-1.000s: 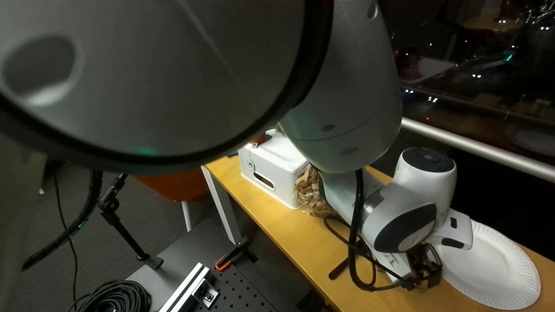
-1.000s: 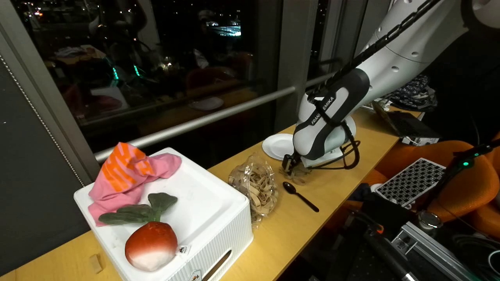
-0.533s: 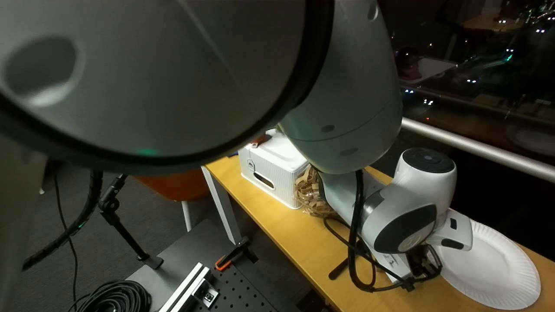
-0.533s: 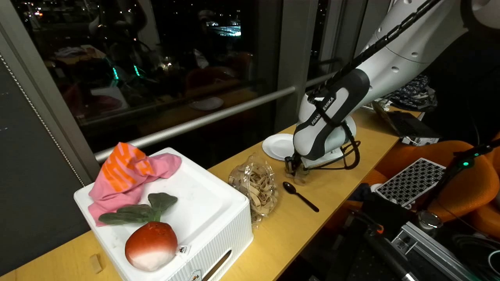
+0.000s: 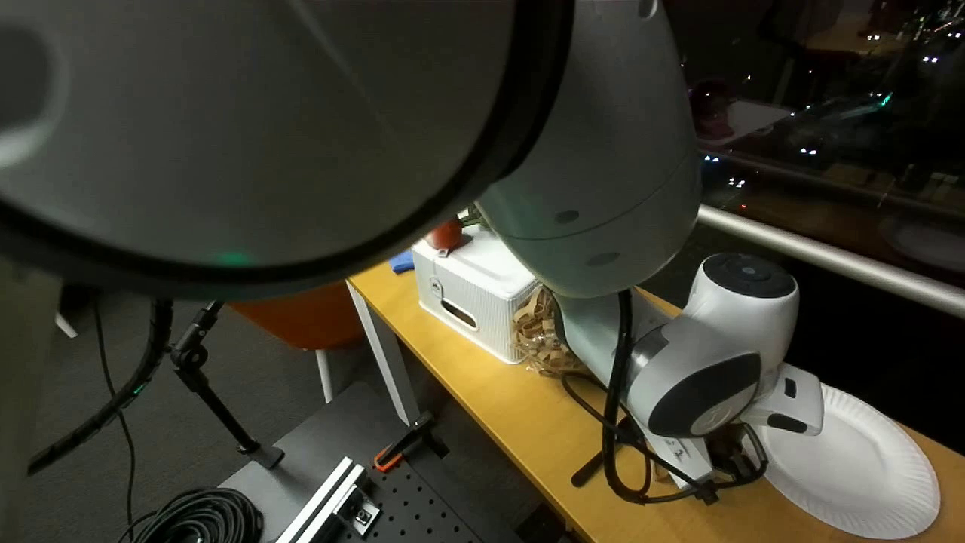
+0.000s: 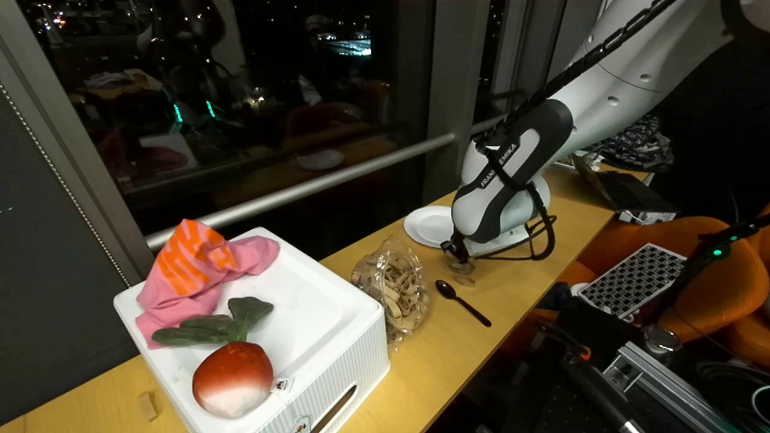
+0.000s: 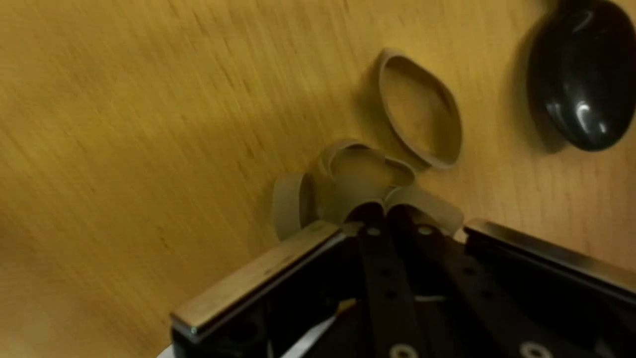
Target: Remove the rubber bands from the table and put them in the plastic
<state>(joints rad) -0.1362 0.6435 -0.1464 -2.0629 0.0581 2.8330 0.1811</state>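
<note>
Tan rubber bands [image 7: 287, 208] lie bunched on the yellowish wood table [image 7: 149, 124], right at the tips of the gripper [image 7: 385, 219], whose fingers [image 7: 377, 258] are pressed together and appear to pinch a fold of one band [image 7: 431, 204], though blur hides how deep the bite goes. If only a thin edge is caught, the springy rubber could slip free when lifted, and a neighbouring loop [image 7: 326, 158] lies so close that it might snag, then drop midway. An oval loop [image 7: 447, 97] lies at the bunch's edge, toward the black spoon [image 7: 581, 82], and would probably need its own trip. Over at the plastic bag [image 6: 381, 278], crowded with more bands, thin film could crumple if the gripper bumps it, or a released band could roll off the heap. That bag stands just beside the ribbed white box [image 6: 319, 294], which blocks one side and carries pink cloth [image 6: 192, 270] and a red-and-white plush [image 6: 233, 376]. The spoon lies near the likely path, the white plate [image 6: 428, 225] sits close by the gripper, and the looped black cable [image 5: 617, 392] could sweep either.
</note>
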